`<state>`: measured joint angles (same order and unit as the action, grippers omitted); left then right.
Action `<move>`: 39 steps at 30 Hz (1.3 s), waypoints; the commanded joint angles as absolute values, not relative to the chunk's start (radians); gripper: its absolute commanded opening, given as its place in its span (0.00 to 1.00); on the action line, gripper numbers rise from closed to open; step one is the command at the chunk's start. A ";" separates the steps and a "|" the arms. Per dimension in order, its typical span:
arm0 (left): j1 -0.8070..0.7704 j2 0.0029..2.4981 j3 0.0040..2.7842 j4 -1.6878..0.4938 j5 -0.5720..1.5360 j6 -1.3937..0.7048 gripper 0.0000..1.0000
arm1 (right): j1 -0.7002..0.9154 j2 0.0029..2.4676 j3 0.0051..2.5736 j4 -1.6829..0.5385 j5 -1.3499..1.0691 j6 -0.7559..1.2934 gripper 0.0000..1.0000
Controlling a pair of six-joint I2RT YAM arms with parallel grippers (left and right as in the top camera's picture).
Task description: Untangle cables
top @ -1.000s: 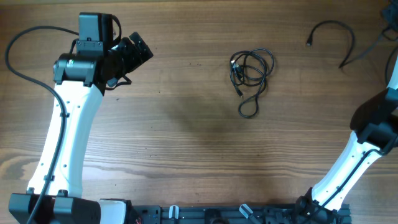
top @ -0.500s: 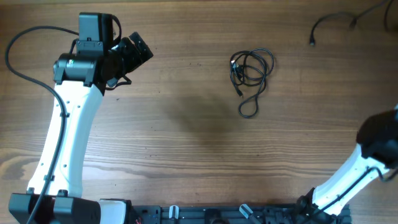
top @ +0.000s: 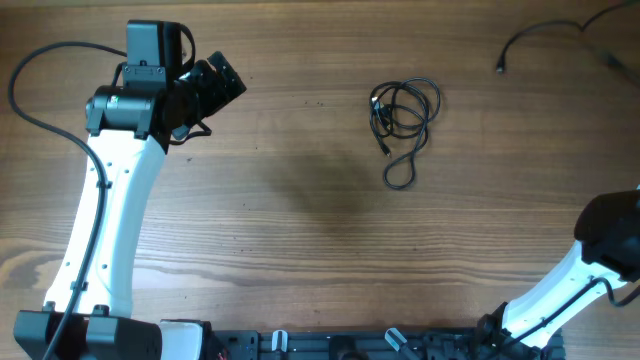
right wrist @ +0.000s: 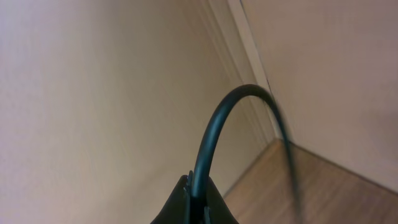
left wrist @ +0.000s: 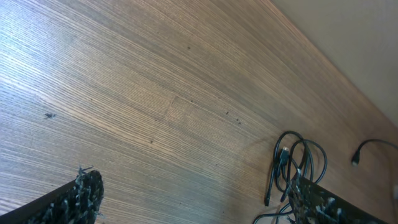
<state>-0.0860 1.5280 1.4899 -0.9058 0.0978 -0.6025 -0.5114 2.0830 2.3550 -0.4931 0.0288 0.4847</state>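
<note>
One thin black cable lies coiled in loose loops at the table's middle; it also shows in the left wrist view. A second cable is stretched along the far right edge, its plug end on the wood. My right gripper is shut on this cable and holds it lifted; the gripper itself is outside the overhead view. My left gripper is open and empty, far to the left of the coil.
The right arm's elbow sits at the right edge of the wooden table. A thick black arm wire loops at the far left. A pale wall fills the right wrist view.
The right arm has swung out past the right edge, pulling the second cable up and to the right. The coil and the left arm have not moved.
</note>
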 commanded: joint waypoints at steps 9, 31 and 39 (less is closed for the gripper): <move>-0.088 1.536 1.491 -0.902 0.084 -0.580 0.97 | -0.519 1.920 2.362 -0.281 0.061 0.334 0.04; -0.088 1.536 1.491 -0.903 0.084 -0.582 0.96 | -0.496 2.221 2.321 -0.636 -0.179 0.242 0.04; -0.088 1.536 1.491 -0.903 0.084 -0.583 0.97 | -0.453 2.358 2.312 -0.776 -0.204 0.239 0.04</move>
